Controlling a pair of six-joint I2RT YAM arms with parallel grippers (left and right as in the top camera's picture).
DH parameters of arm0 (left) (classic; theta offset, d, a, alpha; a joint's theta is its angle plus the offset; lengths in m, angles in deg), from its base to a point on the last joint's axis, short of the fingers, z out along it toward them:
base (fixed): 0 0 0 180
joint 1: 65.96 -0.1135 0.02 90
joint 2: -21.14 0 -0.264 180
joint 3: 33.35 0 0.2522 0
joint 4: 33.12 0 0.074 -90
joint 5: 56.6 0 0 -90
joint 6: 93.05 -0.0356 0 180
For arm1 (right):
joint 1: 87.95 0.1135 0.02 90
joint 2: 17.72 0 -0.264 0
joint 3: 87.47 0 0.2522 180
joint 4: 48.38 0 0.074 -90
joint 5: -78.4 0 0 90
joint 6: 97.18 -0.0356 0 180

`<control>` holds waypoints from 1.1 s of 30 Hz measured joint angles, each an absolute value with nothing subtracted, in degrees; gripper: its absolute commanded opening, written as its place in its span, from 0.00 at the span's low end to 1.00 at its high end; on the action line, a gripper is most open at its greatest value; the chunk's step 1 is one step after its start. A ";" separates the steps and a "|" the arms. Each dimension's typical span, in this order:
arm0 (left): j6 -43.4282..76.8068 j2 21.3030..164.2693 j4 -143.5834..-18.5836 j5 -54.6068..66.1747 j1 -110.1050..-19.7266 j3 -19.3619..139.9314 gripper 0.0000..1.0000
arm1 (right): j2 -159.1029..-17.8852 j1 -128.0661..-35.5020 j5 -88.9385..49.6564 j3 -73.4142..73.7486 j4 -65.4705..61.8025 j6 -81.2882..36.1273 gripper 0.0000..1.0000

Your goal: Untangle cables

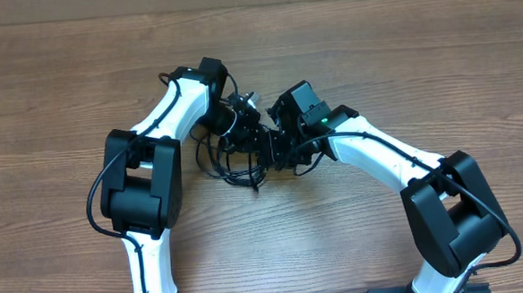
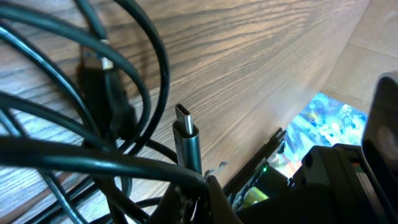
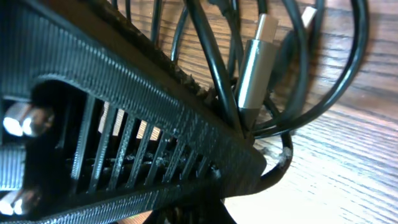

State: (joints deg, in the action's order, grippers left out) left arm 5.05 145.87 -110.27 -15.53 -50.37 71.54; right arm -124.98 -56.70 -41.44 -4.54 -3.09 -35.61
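Wooden table under me; my left gripper and right gripper each pinch tight on the cables, both arms elbowed inward.

2 wrist views crop the cables.

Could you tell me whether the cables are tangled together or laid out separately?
Tangled. The cables lie in one looped clump on the table, and both wrist views show strands crossing over each other.
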 measured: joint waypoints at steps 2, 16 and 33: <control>4.18 145.87 -110.58 -15.77 -50.81 71.52 0.04 | -124.98 -56.40 -41.16 -4.54 -3.53 -36.48 0.04; 7.15 145.87 -104.79 -13.47 -50.28 71.41 0.18 | -125.16 -59.52 -48.50 -4.50 -2.83 -35.69 0.24; 10.54 145.87 -108.96 -8.20 -50.98 74.43 0.27 | -125.16 -61.51 -52.87 -4.50 4.34 -30.78 0.40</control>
State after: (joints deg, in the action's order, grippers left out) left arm 10.54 145.87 -108.96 -8.20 -50.98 74.43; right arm -125.16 -61.51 -52.87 -4.50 4.34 -30.78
